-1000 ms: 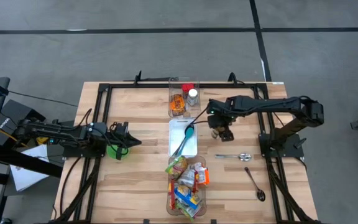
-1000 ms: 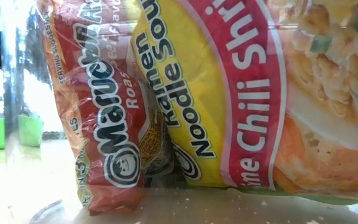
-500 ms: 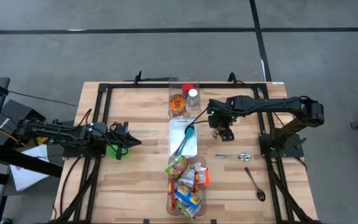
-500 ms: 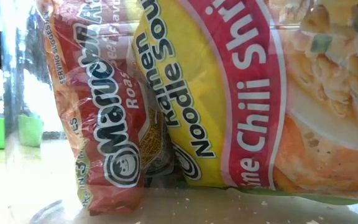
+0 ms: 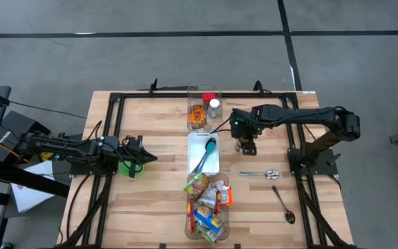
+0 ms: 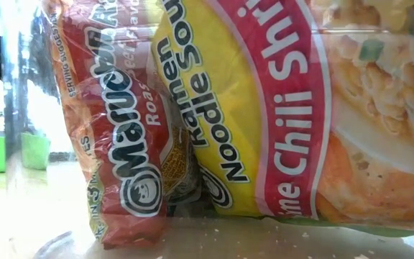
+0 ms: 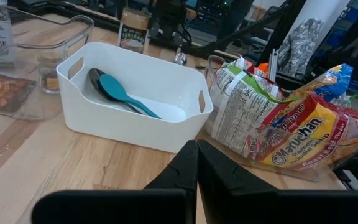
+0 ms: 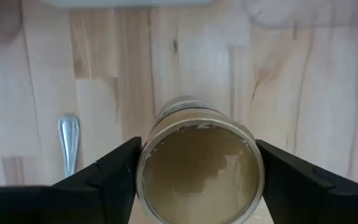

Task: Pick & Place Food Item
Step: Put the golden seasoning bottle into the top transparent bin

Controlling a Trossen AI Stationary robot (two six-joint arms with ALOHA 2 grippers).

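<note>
While the left gripper (image 7: 196, 163) rests clenched near the table's left side, we see the right gripper (image 8: 197, 171) grasping a jar (image 8: 199, 163) upright on the wooden table (image 5: 150, 200), just beside the white bin (image 5: 204, 153). Ramen packets (image 6: 214, 115) read "Maruchan", "Ramen Noodle Soup" and "Chili".
</note>
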